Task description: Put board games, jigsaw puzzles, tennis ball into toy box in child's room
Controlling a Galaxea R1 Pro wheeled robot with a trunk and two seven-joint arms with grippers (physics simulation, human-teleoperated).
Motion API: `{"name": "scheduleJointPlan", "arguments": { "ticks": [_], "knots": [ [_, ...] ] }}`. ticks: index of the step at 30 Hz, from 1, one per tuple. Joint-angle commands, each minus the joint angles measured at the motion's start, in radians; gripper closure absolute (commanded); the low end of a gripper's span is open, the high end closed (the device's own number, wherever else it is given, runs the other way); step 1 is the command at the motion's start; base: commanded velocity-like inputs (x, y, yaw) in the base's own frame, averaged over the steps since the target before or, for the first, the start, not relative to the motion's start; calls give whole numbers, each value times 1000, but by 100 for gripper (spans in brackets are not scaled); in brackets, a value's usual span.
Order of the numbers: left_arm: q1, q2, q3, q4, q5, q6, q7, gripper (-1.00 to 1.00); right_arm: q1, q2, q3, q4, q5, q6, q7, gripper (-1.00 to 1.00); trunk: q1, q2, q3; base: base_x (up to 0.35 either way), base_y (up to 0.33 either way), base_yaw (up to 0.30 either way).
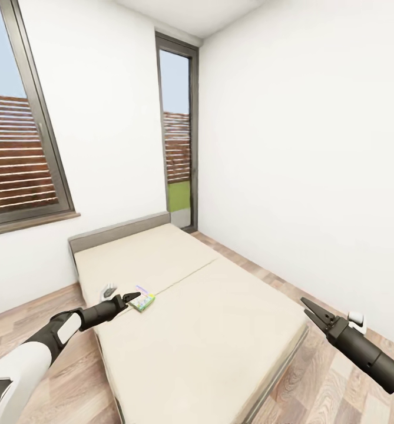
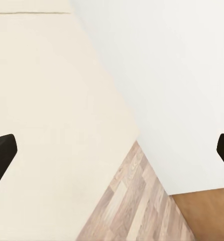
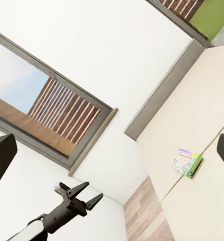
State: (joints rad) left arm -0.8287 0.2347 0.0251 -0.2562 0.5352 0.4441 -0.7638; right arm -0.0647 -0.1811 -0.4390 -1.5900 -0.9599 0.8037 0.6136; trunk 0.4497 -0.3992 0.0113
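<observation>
Open mattress (image 1: pixel 220 318) all around green-edged game box (image 1: pixel 142 302)

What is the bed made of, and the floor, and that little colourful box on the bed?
The bed looks like soft, matte beige fabric with a seam across it, though no weave shows. Its headboard is smooth and grey; the material is unclear. The floor looks like pale wood planks with grain lines. The game box is probably printed cardboard, judging by its flat shape, colourful cover and green edge.
</observation>
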Motion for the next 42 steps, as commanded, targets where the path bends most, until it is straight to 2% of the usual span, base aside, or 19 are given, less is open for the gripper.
{"name": "scheduleJointPlan", "arguments": {
  "ticks": [1,29,42],
  "knots": [
    [0,0,3,0,3,8,-2,-100,0,0,-1,0,-2,6,2,-100,0,-1,0,-28,34,-38],
    [0,0,3,0,2,8,-2,-100,-1,0,-1,0,-2,6,2,-100,0,-1,0,-12,15,-5],
    [0,0,3,0,3,8,-2,-100,-1,0,-1,1,-3,6,2,-100,0,-1,9,-83,137,-186]
  ]
}}
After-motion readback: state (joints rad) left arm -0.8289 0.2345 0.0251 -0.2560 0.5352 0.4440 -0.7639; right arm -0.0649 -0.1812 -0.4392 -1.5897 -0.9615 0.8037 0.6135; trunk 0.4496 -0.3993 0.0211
